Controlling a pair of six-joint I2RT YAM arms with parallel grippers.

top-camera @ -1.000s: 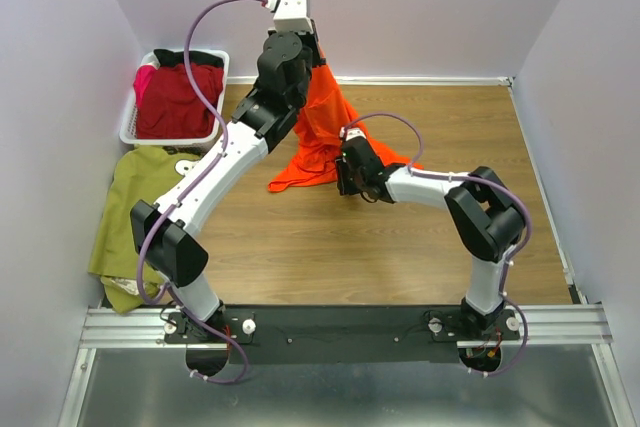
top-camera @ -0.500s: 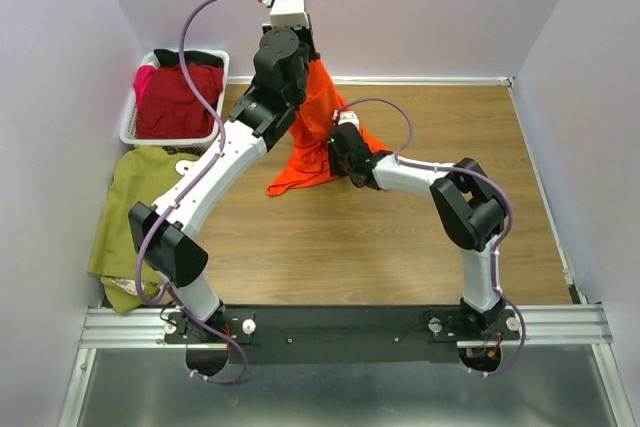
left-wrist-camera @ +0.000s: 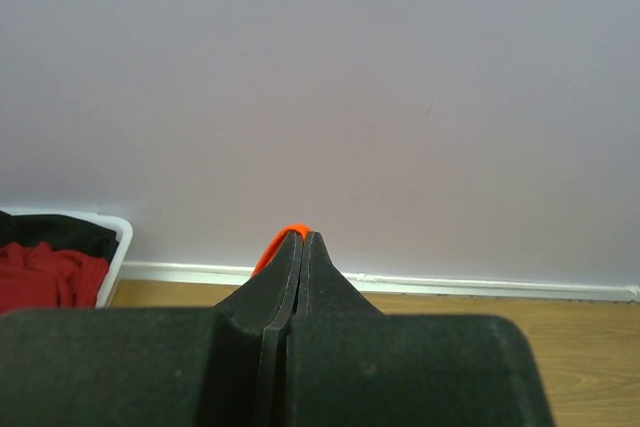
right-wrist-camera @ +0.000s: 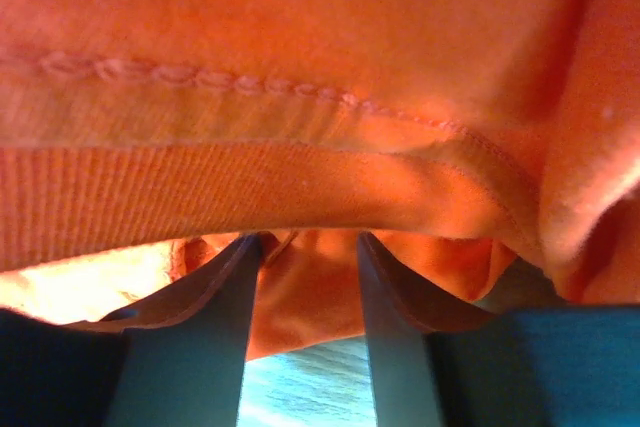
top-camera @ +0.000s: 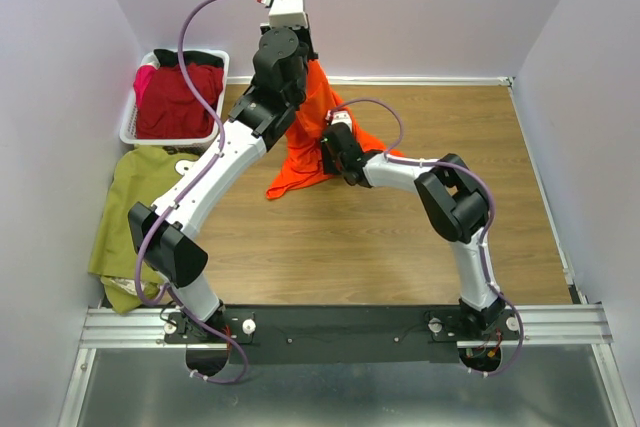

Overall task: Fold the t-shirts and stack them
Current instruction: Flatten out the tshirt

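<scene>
The orange t-shirt (top-camera: 305, 152) hangs from my left gripper (top-camera: 312, 59), which is raised near the back wall; its lower part trails on the wooden table. In the left wrist view the left gripper (left-wrist-camera: 300, 239) is shut on a pinch of orange cloth (left-wrist-camera: 283, 236). My right gripper (top-camera: 330, 147) is pushed into the hanging shirt's lower half. In the right wrist view its jaws stand apart (right-wrist-camera: 305, 247), with orange cloth (right-wrist-camera: 310, 297) between them and the ribbed collar (right-wrist-camera: 200, 197) across their tips. A dark red t-shirt (top-camera: 180, 99) lies in the basket. An olive green t-shirt (top-camera: 140, 197) lies at the left.
A white slatted basket (top-camera: 128, 125) stands at the back left by the wall, with black and pink cloth in it too. Walls close in the table on the left, back and right. The arms' base rail (top-camera: 340, 327) runs along the near edge.
My right gripper has moved left and back into the hanging orange shirt. The left gripper has stayed raised, holding the shirt, with the cloth shifting slightly left.
</scene>
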